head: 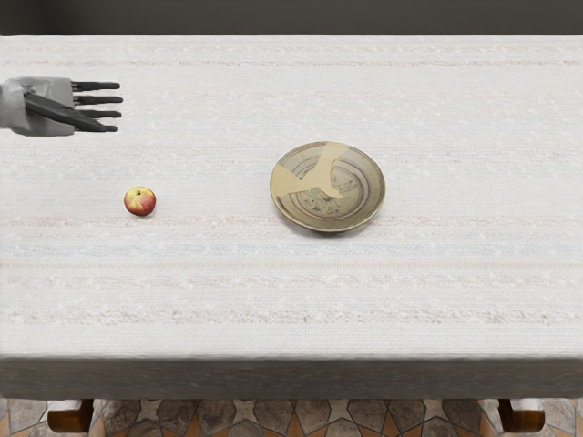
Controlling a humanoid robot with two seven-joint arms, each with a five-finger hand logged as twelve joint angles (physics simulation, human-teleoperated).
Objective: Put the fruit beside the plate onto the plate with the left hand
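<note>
**A:** Where are we finding the fruit?

**B:** We are looking at a small red-and-yellow apple [139, 200] lying on the cloth-covered surface [291, 291]. It is toward the left edge, roughly midway between the far and near edges. It is sitting well apart from the plate [369, 173], which is resting empty near the middle of the surface.

**A:** Which hand are we counting on?

**B:** The left hand [59, 106] is showing by the far left corner, with its arm coming in over the left edge. We are not seeing a right hand at all, so the left is the nearer one, and it is the one the task is asking for.

**A:** How is the apple lying from the fingers?

**B:** We are placing it toward the near edge from the fingers [96, 99], and slightly toward the plate's side of their tips. The fingers are pointing along the surface toward the right edge, not at the apple. The apple is round, so we are not worrying about a long axis.

**A:** And the fingers themselves?

**B:** They are stretching out straight, side by side, released and grasping nothing. They are not touching the apple.

**A:** So what are we expecting?

**B:** We are judging that the reach is not yet under way. The hand is needing to travel toward the near edge and come over the apple before closing.
</note>
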